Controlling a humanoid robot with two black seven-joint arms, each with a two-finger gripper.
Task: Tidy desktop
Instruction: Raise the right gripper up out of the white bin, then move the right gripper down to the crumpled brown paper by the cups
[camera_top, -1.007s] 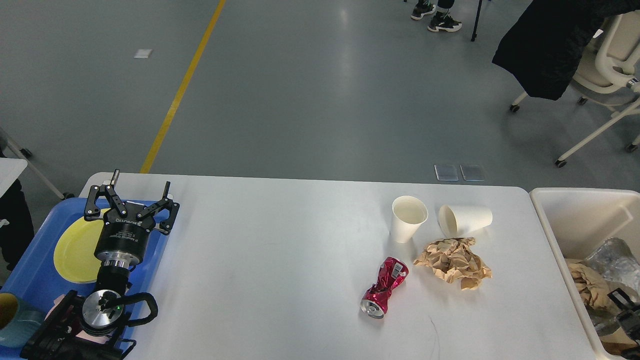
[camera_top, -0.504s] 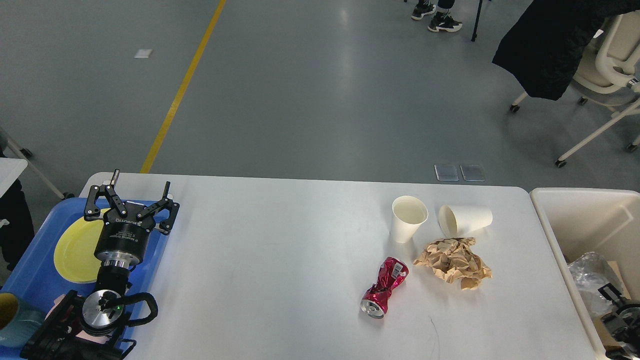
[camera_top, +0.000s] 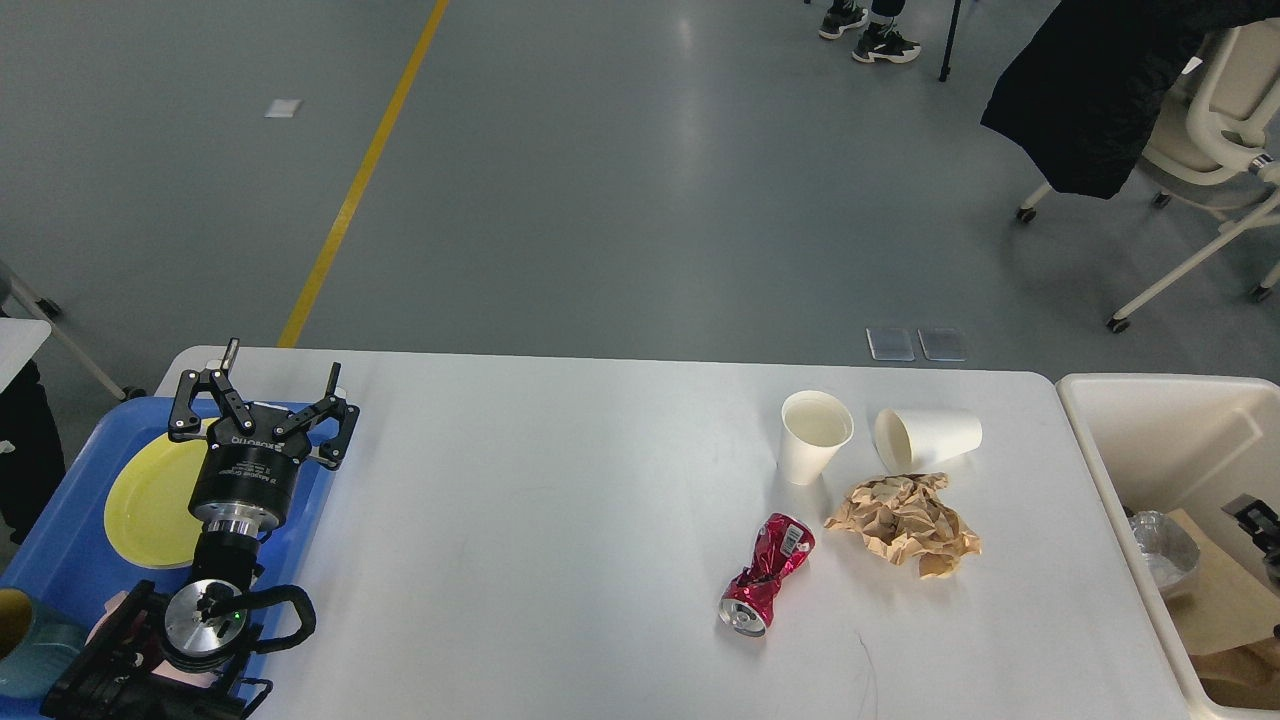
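A: Item one, fingers (camera_top: 190, 398): those of our left gripper (camera_top: 262, 400) are spread wide with nothing between them, poised over the blue tray (camera_top: 60, 520) at the left end of the desktop (camera_top: 550, 520).

B: Noted. On the tray we list a yellow plate (camera_top: 150, 495), partly covered by the gripper body, and a teal mug (camera_top: 25, 640) cut off at the frame's left edge. Something pink lies beneath our arm; we cannot make it out.

A: Item two, the desktop itself: white, rounded corners, filling the lower middle of the view. Its centre carries nothing.

B: Moving right, we record a crushed red can (camera_top: 768, 575) lying on its side, well apart from the tray. Just beyond it is a crumpled brown paper (camera_top: 905, 522).

A: Behind those, an upright paper cup (camera_top: 815, 436) and, beside it, a tipped paper cup (camera_top: 928, 438) with its mouth facing the upright one. The tipped cup appears to touch the paper's upper edge.

B: Last entry, far right: the cream bin (camera_top: 1150, 420), holding crinkled clear plastic (camera_top: 1160, 535) and cardboard (camera_top: 1215, 590). Our right gripper (camera_top: 1260, 525) shows only as a dark sliver over the bin at the frame's edge; whether its fingers are apart or together, we cannot tell.
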